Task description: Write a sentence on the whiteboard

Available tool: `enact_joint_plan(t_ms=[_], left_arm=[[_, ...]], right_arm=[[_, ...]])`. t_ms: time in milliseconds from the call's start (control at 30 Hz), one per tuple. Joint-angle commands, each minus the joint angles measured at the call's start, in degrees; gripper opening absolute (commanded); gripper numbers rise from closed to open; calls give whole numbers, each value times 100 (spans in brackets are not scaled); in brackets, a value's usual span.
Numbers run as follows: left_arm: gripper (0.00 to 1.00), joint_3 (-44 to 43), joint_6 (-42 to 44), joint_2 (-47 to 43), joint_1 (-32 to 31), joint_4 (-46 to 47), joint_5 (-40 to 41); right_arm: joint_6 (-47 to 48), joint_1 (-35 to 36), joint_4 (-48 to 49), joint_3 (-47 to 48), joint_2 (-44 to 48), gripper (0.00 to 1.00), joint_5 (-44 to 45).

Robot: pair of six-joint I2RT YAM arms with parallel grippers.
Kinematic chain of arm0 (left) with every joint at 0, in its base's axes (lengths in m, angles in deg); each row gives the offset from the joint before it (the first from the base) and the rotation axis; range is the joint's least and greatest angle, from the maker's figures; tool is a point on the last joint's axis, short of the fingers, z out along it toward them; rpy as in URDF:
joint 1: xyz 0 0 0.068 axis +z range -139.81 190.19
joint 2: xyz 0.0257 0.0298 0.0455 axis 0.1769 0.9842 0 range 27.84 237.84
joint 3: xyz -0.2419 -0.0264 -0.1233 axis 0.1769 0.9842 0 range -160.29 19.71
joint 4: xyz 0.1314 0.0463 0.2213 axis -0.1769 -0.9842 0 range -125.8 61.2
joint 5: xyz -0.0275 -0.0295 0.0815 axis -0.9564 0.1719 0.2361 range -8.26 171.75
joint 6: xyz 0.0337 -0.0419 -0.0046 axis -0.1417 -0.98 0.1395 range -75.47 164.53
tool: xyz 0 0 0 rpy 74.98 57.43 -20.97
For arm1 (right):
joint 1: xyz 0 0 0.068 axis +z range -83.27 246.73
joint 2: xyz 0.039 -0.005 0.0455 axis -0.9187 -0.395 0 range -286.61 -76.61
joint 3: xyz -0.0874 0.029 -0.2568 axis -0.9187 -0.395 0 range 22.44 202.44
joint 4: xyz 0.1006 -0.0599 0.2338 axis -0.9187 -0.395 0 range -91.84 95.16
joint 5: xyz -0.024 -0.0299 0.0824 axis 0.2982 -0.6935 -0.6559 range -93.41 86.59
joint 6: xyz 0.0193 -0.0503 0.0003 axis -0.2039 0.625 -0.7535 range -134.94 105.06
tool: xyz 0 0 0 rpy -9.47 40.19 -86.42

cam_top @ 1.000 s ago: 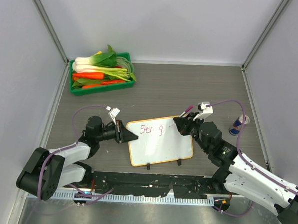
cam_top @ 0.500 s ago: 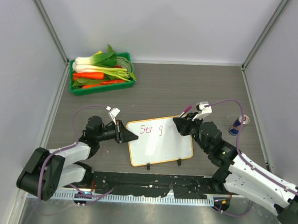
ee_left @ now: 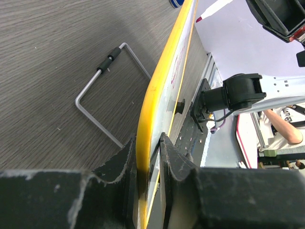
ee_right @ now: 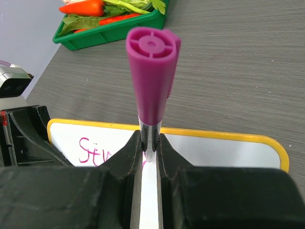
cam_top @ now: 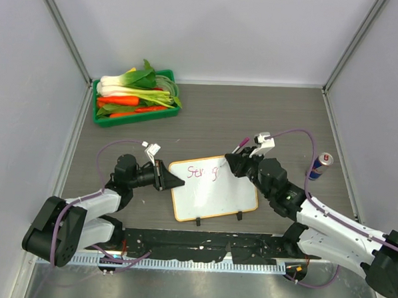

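The whiteboard (cam_top: 213,196) lies at the near middle of the table, white with a yellow frame and two black feet on its near edge. Pink writing (cam_top: 202,172) reading roughly "Str g" runs along its far left part. My left gripper (cam_top: 172,180) is shut on the board's left edge; the left wrist view shows the yellow frame (ee_left: 157,95) edge-on between the jaws. My right gripper (cam_top: 229,162) is shut on a magenta marker (ee_right: 152,76) and holds it over the board's far edge, just right of the writing (ee_right: 95,151). The marker's tip shows beyond the fingers.
A green tray (cam_top: 135,112) of carrots and leafy greens sits at the far left. A blue and red can (cam_top: 318,166) lies to the right of the board. Grey walls close in both sides. A wire stand (ee_left: 110,90) lies under the board.
My right gripper with the marker has moved left along the board's far edge, towards the end of the written word. The left gripper and board have not moved.
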Motion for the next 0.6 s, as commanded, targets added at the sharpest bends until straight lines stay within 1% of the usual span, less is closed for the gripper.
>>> enact_joint_plan(t_ms=[0,567], left_arm=[[0,-49,372,43,0,-306,382],[0,-57,372,60,0,-297,382]], right_arm=[[60,-18,527,-45,-75,1,52],[7,-9,422,-238,-67,1,280]])
